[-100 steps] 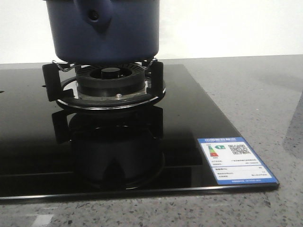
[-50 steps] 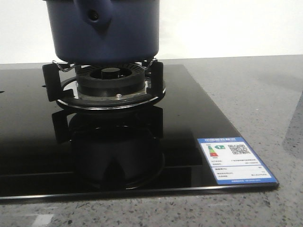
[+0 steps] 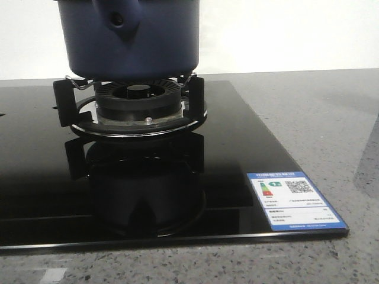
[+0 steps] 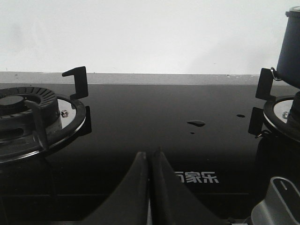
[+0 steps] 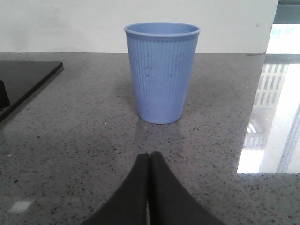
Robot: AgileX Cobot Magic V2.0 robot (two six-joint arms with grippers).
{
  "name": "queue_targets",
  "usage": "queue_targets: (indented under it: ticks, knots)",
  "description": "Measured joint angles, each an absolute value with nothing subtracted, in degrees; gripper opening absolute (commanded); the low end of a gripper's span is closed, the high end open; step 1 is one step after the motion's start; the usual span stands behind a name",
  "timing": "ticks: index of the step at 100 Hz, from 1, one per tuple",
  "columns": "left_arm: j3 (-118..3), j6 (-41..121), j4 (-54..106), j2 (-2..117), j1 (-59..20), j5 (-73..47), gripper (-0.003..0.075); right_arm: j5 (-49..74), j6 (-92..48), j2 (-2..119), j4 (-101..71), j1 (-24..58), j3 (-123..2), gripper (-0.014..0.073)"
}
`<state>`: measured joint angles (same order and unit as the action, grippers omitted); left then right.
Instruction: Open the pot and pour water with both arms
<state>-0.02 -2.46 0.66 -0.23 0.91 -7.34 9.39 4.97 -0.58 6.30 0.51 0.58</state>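
Sitting upright on the burner's pan supports (image 3: 71, 97), the pot (image 3: 133, 38) is filling the top of your front view, its straight sides vertical and its handle stub (image 3: 117, 21) with the small hole turned toward the camera, angled slightly left. You are seeing it on a glossy black cooktop (image 3: 237, 154) set into a speckled grey counter (image 3: 320, 112), with an energy label (image 3: 295, 200) stuck at the near right corner. Neither gripper is showing here.

Your left wrist camera is showing the left gripper (image 4: 150, 154) with its fingers pressed together, holding nothing, hovering over the black glass. The pot (image 4: 291, 44) is standing well off to one side of it, at the frame's edge, on its burner. A second burner (image 4: 28, 117) is lying on the other side, a few water drops (image 4: 196, 123) between them.

Your right wrist camera is showing the right gripper (image 5: 149, 155) likewise closed on nothing, low over the counter, facing a pale blue ribbed cup (image 5: 161, 70) standing upright. The pot is out of this view.
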Motion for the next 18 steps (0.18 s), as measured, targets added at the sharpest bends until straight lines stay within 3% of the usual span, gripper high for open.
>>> queue_targets:
  ticks: [18]
  knots:
    - [-0.02,-2.46,0.66,-0.23,0.91,-7.34,-0.0020,9.39,4.97,-0.58,6.30,0.51,0.58,-0.0070]
